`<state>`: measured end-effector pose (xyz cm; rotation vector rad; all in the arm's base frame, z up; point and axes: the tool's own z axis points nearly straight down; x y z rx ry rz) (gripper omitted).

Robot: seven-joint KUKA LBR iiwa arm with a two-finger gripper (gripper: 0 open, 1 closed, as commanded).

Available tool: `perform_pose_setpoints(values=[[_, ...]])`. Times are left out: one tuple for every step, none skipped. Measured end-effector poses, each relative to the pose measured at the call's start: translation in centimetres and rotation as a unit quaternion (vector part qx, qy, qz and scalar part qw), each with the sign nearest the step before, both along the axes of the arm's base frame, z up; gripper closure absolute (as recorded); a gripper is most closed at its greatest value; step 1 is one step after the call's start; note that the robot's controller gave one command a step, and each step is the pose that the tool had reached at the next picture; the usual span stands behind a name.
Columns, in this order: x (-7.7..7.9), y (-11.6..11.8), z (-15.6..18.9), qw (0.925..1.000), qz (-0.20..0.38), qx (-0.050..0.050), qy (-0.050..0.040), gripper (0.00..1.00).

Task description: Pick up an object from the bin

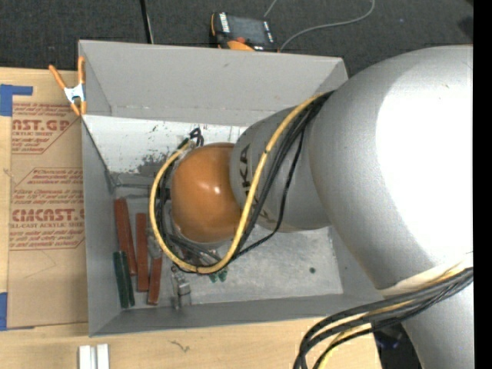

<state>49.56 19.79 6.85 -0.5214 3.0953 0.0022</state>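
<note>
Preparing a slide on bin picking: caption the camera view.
The orange-covered robot wrist hangs in the grey metal bin beside long reddish-brown sticks and a dark green stick at left.

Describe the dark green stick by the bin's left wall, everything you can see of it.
The dark green stick is slim and straight, maybe a crayon; its material is unclear. It lies flat on the floor by the left wall of the bin, pointing toward the near rim. A red-brown stick lies right alongside it; whether they touch cannot be told.
</note>
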Motion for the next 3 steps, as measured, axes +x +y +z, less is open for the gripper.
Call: perform_pose_setpoints(values=[[3.6,4.1,0.2,0.9679,0.251,0.000,-0.0012,0.00],[3.7,4.1,0.4,0.9679,0.251,0.000,-0.0013,1.00],[6.0,3.7,14.9,0.9699,0.243,0.000,-0.0047,1.00]])
